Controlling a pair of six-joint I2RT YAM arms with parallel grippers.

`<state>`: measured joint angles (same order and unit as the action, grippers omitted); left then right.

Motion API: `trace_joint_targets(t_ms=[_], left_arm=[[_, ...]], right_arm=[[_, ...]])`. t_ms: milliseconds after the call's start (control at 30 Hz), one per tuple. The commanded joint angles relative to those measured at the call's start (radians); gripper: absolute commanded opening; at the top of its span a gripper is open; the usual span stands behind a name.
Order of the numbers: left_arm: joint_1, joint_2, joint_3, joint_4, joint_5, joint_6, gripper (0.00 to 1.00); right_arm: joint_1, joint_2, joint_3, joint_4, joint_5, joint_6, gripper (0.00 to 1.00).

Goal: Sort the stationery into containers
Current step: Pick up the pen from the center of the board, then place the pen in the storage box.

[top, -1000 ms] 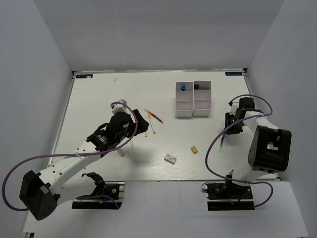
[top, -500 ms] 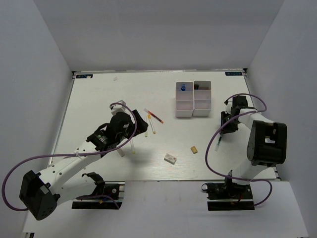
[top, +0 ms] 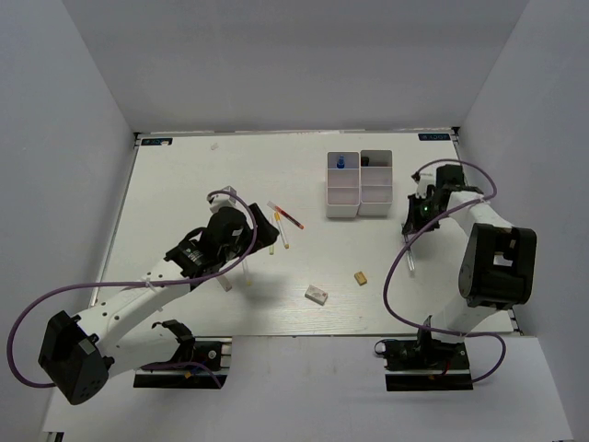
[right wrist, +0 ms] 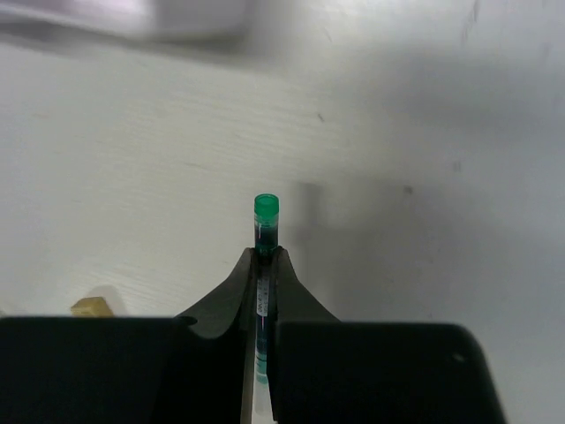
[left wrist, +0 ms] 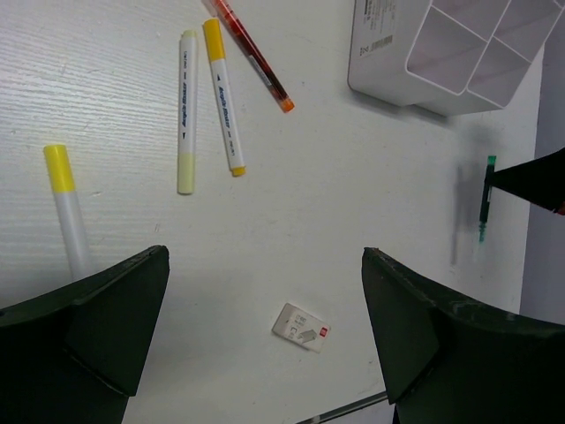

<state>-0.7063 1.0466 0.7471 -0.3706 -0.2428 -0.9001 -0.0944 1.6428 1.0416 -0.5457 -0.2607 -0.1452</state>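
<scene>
My right gripper (right wrist: 267,256) is shut on a thin green-capped pen (right wrist: 266,219), whose cap end sticks out past the fingertips. In the top view this gripper (top: 416,221) hangs just right of the white containers (top: 375,198), with the pen (top: 409,260) trailing toward me. A blue-capped bottle (top: 340,163) stands in the far left bin. My left gripper (left wrist: 265,261) is open above bare table, holding nothing. Ahead of it lie two yellow pens (left wrist: 223,97), a red pen (left wrist: 252,55), a white pen with a yellow cap (left wrist: 66,208) and a white eraser (left wrist: 303,327).
A tan eraser (top: 361,277) lies on the table between the white eraser (top: 317,294) and the right arm; it also shows as a tan eraser (right wrist: 91,306) at the lower left of the right wrist view. The table's front edge runs close on the near side of the erasers.
My right gripper has shifted toward the far side and closer to the containers, and its jaws have tightened on the green pen. The left arm has hardly moved.
</scene>
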Motion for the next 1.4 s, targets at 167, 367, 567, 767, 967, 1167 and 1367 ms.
trace_joint_targets(t_ms=[167, 367, 567, 767, 967, 1167, 1367], left_arm=[[-0.004, 0.030, 0.024, 0.094, 0.049, -0.063, 1.00], [-0.004, 0.099, 0.058, 0.094, 0.083, -0.088, 1.00], [-0.004, 0.124, 0.069, 0.085, 0.083, -0.088, 0.98], [-0.004, 0.124, 0.060, 0.094, 0.092, -0.106, 0.98], [-0.004, 0.133, 0.069, 0.085, 0.102, -0.106, 0.98], [-0.004, 0.151, 0.069, 0.096, 0.111, -0.106, 0.98], [0.007, 0.222, 0.119, 0.107, 0.158, -0.154, 0.98]], right_arm=[[-0.019, -0.092, 0.366, -0.079, -0.510, -0.226, 0.00], [-0.010, -0.014, 0.452, 0.132, -0.824, -0.360, 0.00], [0.015, 0.175, 0.592, 0.274, -0.876, -0.332, 0.00], [0.022, 0.259, 0.636, 0.460, -0.871, -0.272, 0.00], [0.030, 0.321, 0.657, 0.501, -0.865, -0.283, 0.00], [0.036, 0.336, 0.591, 0.504, -0.871, -0.321, 0.03], [0.039, 0.338, 0.558, 0.504, -0.865, -0.344, 0.21]])
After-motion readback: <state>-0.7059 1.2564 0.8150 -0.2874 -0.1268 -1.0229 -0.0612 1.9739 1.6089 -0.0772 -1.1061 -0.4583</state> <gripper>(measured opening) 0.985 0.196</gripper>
